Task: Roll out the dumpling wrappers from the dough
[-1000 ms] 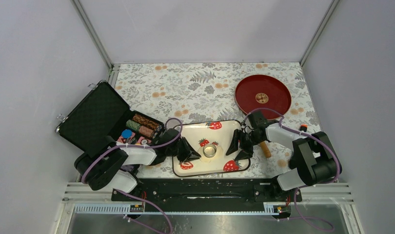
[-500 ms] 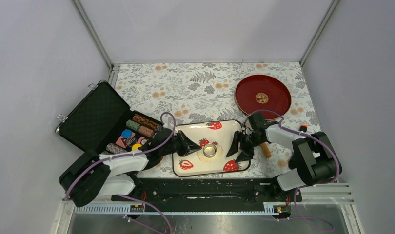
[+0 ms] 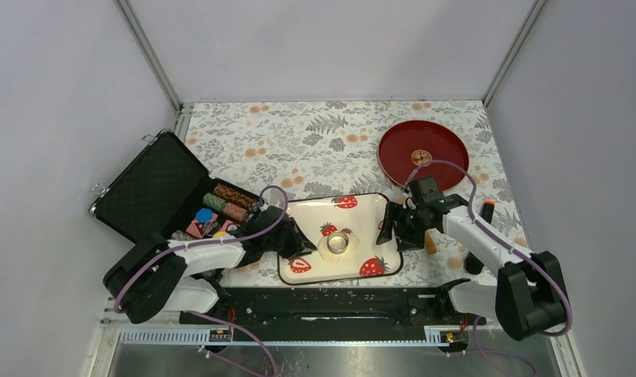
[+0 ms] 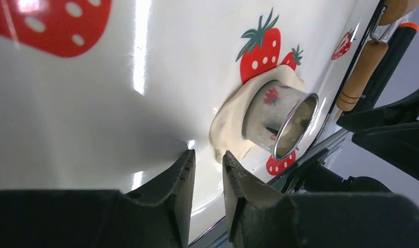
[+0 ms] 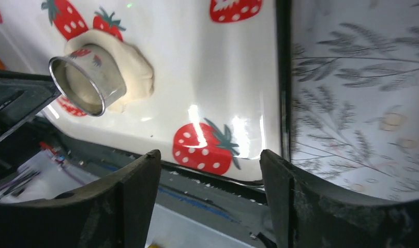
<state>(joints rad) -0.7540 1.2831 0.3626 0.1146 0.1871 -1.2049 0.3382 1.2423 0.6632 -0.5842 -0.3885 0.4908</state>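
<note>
The dough (image 4: 223, 129), flattened under the ring cutter (image 4: 280, 121), was judged soft and easily torn, best taken at its edge. The left gripper (image 4: 208, 157) was found barely parted, the right gripper (image 5: 210, 155) wide, both empty.

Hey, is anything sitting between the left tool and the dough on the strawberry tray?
Nothing visible: only bare tray lies between the left tool and the dough. The metal ring stands on the dough itself.
</note>
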